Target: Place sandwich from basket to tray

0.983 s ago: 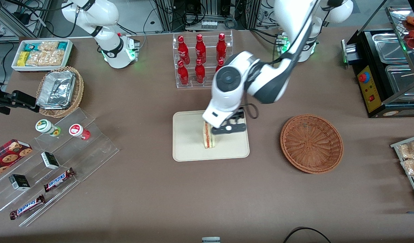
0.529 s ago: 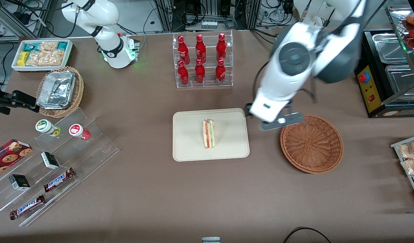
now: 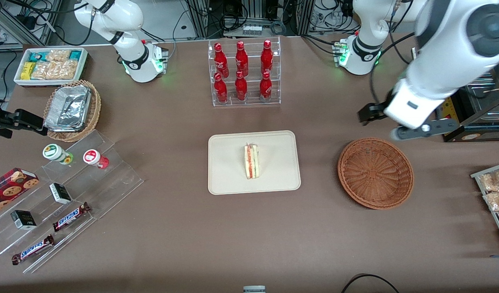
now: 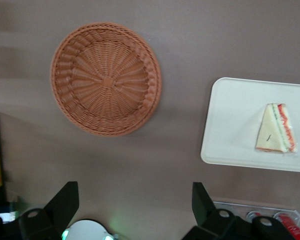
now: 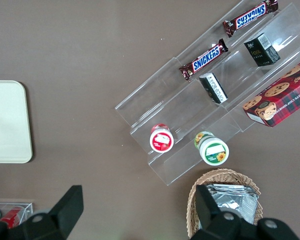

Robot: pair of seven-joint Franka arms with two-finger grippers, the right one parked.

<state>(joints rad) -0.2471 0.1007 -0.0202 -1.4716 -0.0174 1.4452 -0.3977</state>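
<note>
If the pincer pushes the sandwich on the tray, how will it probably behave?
The sandwich stands on a narrow edge on the tray, so it may tip. Its pale bread looks soft, probably squashing easily. The open pincer is high above the table, nearer to the front camera than the basket.

The front camera looks down from high up on the whole counter (image 3: 233,236). The left wrist camera looks straight down from the tool (image 3: 422,129), fingers wide apart, high near the basket (image 3: 375,173). Both show the basket, the tray (image 3: 229,179) and the sandwich (image 3: 251,161). The right wrist camera also looks down and shows the tray's edge.
</note>
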